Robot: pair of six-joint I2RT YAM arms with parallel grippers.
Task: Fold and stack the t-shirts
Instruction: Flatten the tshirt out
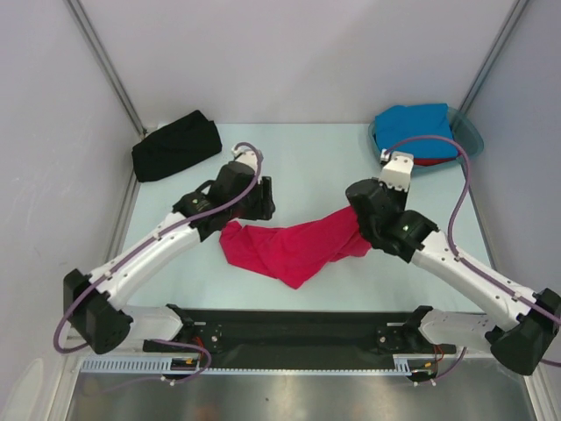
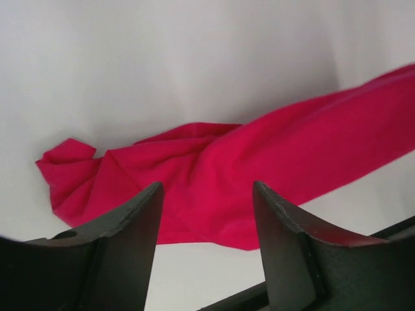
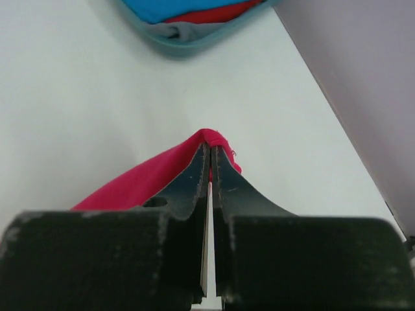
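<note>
The crumpled crimson-pink cloth t-shirt [image 1: 294,246] lies mid-table [image 1: 307,167] between the arms. The right gripper [image 3: 209,155] is pinched tight on its right end, holding that end raised. The left gripper [image 2: 207,188] stands with jaws apart by the shirt's left end. A folded black t-shirt [image 1: 175,146] sits far left. A bright blue t-shirt [image 1: 412,123] lies over a red one [image 3: 214,13] in the translucent teal plastic tub [image 1: 469,132].

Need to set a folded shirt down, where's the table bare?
Bare: back middle of the table, between black shirt and teal tub. Crowded: the centre, around crimson-pink shirt, left gripper and right gripper.
</note>
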